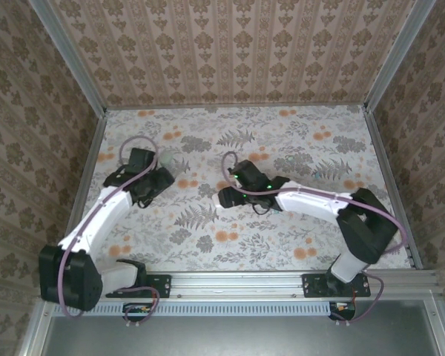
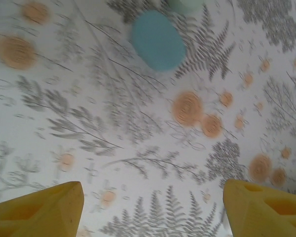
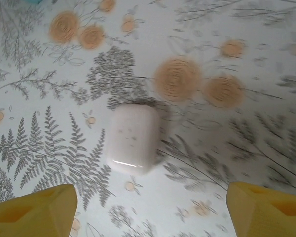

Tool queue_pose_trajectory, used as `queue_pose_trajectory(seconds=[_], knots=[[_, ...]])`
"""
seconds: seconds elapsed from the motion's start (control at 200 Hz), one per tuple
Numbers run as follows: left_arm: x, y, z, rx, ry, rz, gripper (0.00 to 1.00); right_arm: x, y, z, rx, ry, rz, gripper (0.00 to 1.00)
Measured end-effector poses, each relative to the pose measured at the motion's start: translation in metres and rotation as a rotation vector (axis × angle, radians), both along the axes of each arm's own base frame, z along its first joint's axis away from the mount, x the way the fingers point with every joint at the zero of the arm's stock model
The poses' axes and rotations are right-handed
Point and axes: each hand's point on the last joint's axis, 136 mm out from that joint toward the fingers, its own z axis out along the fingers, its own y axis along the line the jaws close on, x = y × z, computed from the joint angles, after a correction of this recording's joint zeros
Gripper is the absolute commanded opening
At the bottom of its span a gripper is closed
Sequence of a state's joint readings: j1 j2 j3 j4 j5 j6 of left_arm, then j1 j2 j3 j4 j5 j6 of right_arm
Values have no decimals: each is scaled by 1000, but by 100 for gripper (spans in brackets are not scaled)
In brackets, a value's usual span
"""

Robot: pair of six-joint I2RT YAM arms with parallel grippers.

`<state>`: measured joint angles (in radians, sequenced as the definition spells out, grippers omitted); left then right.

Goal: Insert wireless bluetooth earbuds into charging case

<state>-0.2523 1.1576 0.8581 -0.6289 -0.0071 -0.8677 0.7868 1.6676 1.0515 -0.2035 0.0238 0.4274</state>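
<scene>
As they hang over the table [image 1: 319, 148], left gripper [image 2: 153, 190] and right gripper [image 3: 152, 191] show jaws wide apart, nothing betw. them. Right gripper should come down centred on the white case [image 3: 133, 139], just ahead of it, and close across the short width. This case lies flat, closed, long axis approx. straight away from the gripper. By the teal case [image 2: 158, 40], a pale bit [image 2: 185, 5], maybe an earbud.
</scene>
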Motion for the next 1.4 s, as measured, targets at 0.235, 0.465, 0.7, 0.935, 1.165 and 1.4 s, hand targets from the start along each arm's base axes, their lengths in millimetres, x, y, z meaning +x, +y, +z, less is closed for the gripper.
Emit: queue_pose_trajectory(seconds=[0.235,0.465,0.7,0.935,1.165,1.4], knots=[[-5,27,8,-1,-64,30,75,5,25,-25,-115,35,54,80],[-8,33,1,-14,-52,27,75,3,36,-46,-215,69,95,76],[-6,33,3,-25,-60,17,75,3,39,-62,-287,84,110,70],[-6,31,3,-32,-60,12,75,7,36,-70,-334,84,112,55],[-6,30,3,-39,-61,7,75,7,36,-69,-346,53,156,47],[-3,24,9,-49,-91,-45,75,-18,24,-30,-272,-166,397,46]])
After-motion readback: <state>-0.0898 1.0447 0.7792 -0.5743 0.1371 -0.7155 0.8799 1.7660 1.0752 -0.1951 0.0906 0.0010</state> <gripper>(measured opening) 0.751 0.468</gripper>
